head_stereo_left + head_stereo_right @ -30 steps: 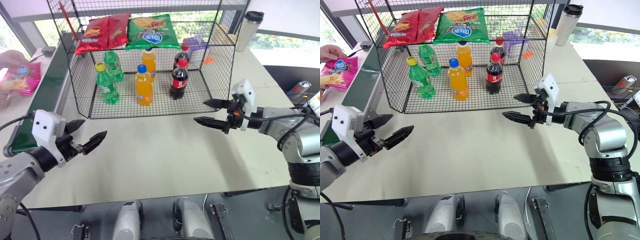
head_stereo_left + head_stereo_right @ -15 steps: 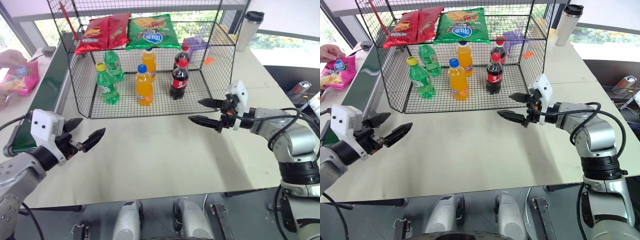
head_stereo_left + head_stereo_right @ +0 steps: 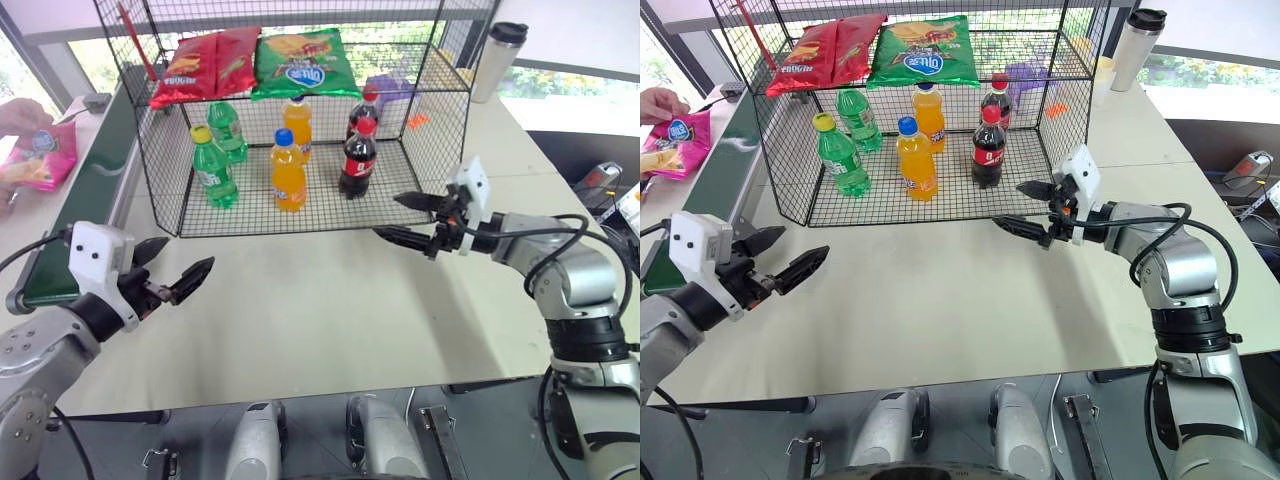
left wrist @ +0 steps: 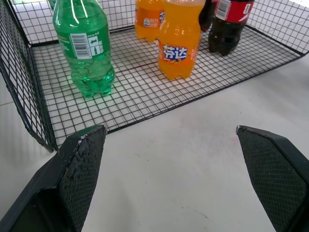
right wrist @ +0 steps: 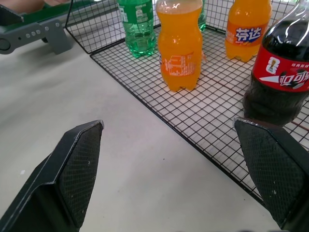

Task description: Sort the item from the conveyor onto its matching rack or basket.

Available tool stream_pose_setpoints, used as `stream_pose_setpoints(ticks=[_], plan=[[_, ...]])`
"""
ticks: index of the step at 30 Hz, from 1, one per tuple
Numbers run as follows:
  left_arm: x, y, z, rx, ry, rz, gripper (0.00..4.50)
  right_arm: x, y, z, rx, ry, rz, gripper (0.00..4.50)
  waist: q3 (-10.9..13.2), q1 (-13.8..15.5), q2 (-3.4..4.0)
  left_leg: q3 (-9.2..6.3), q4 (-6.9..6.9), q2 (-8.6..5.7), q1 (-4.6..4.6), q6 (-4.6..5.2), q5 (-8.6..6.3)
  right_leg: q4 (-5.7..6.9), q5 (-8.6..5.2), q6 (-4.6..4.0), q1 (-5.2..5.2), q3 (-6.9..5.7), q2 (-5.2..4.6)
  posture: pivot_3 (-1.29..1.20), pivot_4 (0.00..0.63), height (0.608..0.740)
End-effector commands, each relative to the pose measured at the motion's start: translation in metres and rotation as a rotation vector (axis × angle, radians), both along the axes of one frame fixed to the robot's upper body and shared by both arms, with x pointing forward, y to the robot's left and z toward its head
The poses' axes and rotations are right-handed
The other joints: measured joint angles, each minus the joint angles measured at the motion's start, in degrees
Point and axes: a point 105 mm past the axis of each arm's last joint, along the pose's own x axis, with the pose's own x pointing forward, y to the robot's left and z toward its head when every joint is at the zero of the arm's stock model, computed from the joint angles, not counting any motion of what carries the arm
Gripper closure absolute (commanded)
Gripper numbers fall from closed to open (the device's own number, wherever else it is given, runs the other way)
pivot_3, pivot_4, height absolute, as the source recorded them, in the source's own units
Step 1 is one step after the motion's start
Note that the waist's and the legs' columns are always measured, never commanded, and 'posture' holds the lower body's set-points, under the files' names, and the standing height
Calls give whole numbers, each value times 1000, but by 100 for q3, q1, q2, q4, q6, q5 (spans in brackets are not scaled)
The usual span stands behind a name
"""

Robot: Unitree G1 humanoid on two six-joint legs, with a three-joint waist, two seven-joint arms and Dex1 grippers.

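Head views: pink chip bag (image 3: pixel 35 160) not on the green belt (image 3: pixel 88 190) yet, in a person's hand (image 3: pixel 20 115) just left of it and half cut off at the frame edge; left gripper (image 3: pixel 172 272) and right gripper (image 3: pixel 410 219) both wide apart, empty. Could easily snag the wire rack (image 3: pixel 160 150) reaching across, or topple a bottle. Wrist views: just open fingers over white table (image 4: pixel 193 169) in front of the rack's bottles, bag nowhere, so hard to judge that reach.

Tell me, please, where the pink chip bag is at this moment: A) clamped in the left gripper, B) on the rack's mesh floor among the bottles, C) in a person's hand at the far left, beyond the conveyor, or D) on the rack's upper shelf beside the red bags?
C: the pink chip bag sits in a person's hand beyond the conveyor.
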Motion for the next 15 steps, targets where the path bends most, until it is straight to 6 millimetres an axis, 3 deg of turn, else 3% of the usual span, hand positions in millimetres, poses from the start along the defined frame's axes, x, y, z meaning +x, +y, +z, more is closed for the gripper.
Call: stream_pose_setpoints(ticks=[1,15], plan=[[-1,-3,6,7,-34,-9,0,-1,-1,14,0,-59,7,31,0,1,0,0,0,0,0,0,0,0,0,0,0,0,0,0,150,740],[5,-4,4,1,-39,-11,0,-5,-3,13,1,-59,-12,31,0,1,0,0,0,0,0,0,0,0,0,0,0,0,0,0,150,740]])
